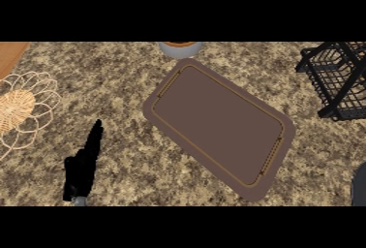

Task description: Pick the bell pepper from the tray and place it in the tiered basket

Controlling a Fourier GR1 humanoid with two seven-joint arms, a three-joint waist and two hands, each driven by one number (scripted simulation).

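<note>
I see the tray point(218, 127) bare at centre; I cannot find the pepper in view. Basket point(339, 80) sits right of the tray. Left hand point(83, 167) rests left of the tray, fingers straight, pressed together. Right hand out of view.
</note>
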